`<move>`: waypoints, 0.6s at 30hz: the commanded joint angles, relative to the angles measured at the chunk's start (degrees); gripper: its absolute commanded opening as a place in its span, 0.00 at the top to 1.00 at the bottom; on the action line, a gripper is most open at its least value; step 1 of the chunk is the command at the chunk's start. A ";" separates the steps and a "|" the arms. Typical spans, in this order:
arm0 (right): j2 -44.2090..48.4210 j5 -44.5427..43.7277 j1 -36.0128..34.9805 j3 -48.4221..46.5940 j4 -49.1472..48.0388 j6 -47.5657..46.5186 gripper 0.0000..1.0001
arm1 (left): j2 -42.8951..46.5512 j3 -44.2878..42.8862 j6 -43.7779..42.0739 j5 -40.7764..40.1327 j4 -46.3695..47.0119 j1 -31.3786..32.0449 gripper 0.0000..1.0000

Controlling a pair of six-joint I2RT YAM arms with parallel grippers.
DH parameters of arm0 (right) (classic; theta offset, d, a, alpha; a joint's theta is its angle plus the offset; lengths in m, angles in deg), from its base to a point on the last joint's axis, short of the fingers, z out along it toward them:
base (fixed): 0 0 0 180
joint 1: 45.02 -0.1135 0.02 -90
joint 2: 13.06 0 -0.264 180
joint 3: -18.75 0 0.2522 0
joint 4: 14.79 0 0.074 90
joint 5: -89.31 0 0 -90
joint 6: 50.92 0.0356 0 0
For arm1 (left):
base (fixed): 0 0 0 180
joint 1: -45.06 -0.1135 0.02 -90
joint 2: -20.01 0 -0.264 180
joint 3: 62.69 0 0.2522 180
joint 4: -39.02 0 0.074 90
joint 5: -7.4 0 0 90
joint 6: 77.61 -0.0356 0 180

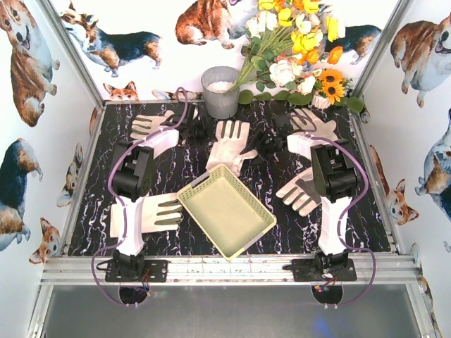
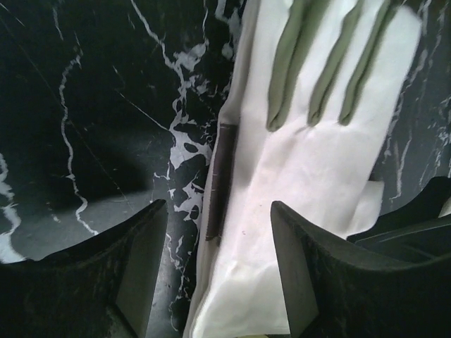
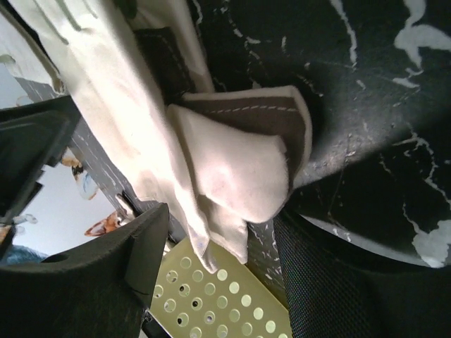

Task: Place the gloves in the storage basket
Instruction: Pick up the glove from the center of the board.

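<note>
The pale yellow-green storage basket (image 1: 199, 181) stands empty and askew at the table's middle. Several cream gloves lie around it: near left (image 1: 151, 211), far left (image 1: 149, 124), centre (image 1: 232, 144), far right (image 1: 316, 125) and right (image 1: 299, 190). My left gripper (image 1: 194, 132) is open; in its wrist view the fingers (image 2: 218, 208) straddle the side edge of a glove (image 2: 310, 162) lying flat. My right gripper (image 1: 269, 146) is open; its wrist view (image 3: 220, 218) shows a folded glove (image 3: 232, 176) between the wide jaws, with the perforated basket (image 3: 225, 303) just beyond.
A grey metal bucket (image 1: 220, 91) and a bunch of artificial flowers (image 1: 292, 49) stand at the back. Corgi-print walls close in the left, right and far sides. An aluminium rail (image 1: 225, 267) runs along the near edge by the arm bases.
</note>
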 commanded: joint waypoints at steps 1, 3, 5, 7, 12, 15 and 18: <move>-0.47 -0.13 0.54 -0.96 -4.83 2.81 0.37 | -2.55 -0.28 2.62 5.60 2.21 -0.28 0.45; -2.07 0.44 0.54 -1.34 -4.90 2.65 0.40 | -3.51 0.42 3.99 6.79 4.04 -0.45 0.49; -3.37 0.61 0.50 -1.96 -4.20 2.18 0.44 | -4.52 0.58 4.43 7.60 4.39 -0.47 0.53; -3.91 0.07 0.38 -2.31 -3.91 1.61 0.48 | -4.91 0.86 4.36 8.17 4.14 -0.51 0.57; -5.40 1.65 -0.19 -2.32 -6.01 2.57 0.51 | -4.41 2.72 4.10 9.85 4.48 -0.32 0.71; -6.71 3.46 -1.01 -2.72 -8.24 3.03 0.54 | -3.92 5.66 5.95 9.63 6.53 -0.29 0.76; -8.10 5.40 -1.73 -3.60 -10.06 3.66 0.56 | -3.98 7.40 8.11 10.06 9.49 -0.10 0.82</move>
